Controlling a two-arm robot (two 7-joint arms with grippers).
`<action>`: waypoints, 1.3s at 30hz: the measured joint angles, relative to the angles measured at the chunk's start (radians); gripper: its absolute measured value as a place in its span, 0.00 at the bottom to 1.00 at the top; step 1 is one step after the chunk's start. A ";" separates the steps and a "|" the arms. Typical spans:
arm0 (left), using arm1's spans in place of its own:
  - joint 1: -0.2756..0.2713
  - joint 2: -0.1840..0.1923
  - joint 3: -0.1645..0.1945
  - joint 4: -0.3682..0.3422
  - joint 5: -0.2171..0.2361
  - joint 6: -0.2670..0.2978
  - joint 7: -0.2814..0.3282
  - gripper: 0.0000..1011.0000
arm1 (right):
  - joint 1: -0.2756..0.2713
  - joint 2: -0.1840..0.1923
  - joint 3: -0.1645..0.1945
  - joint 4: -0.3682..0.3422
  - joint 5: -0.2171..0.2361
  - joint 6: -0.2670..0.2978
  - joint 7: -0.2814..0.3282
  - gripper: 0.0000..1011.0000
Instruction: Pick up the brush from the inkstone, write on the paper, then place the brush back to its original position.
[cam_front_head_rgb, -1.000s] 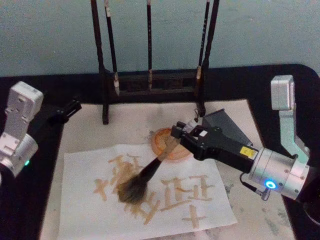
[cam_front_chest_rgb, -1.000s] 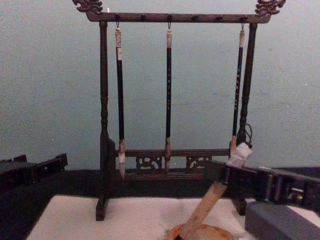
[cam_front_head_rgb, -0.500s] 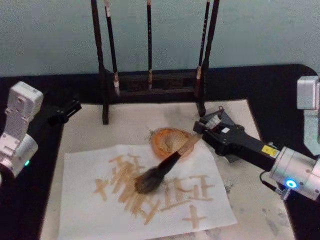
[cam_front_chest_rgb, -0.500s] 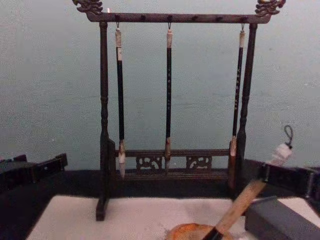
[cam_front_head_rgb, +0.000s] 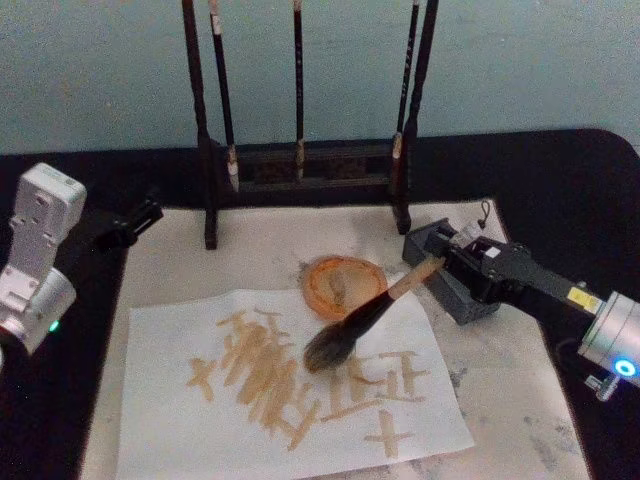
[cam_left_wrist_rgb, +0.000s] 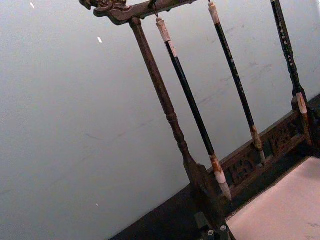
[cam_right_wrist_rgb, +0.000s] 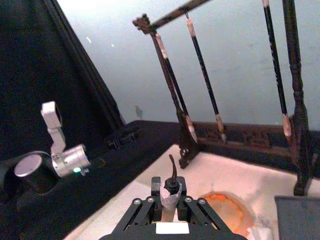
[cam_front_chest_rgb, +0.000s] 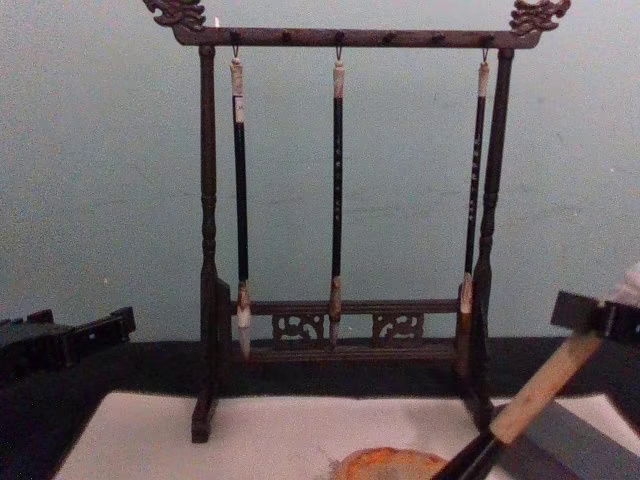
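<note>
My right gripper (cam_front_head_rgb: 462, 262), just right of the orange dish (cam_front_head_rgb: 335, 280), is clamped on the brush (cam_front_head_rgb: 368, 316) handle. Its bristles sit over the paper (cam_front_head_rgb: 170, 430), just nearer me than the dish. My left gripper (cam_front_head_rgb: 135, 220) idles far left.

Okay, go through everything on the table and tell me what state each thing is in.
brush: tilted, bristles low over the paper, contact unclear
paper: flat, marked with orange-brown strokes
right gripper: shut on the brush handle's upper end
left gripper: parked at the left
thin brushes: hanging from the rack
orange dish: upright, stained inside
</note>
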 joint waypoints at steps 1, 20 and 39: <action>0.000 0.000 0.000 0.000 0.000 0.000 0.000 0.99 | -0.002 0.001 0.003 -0.003 0.003 -0.002 0.003 0.17; 0.000 0.000 0.000 0.000 0.000 0.000 0.000 0.99 | 0.049 -0.045 -0.070 -0.036 0.013 -0.006 0.055 0.17; 0.000 0.000 0.000 0.000 0.000 0.000 0.000 0.99 | 0.095 -0.081 -0.143 0.090 0.017 0.018 0.075 0.17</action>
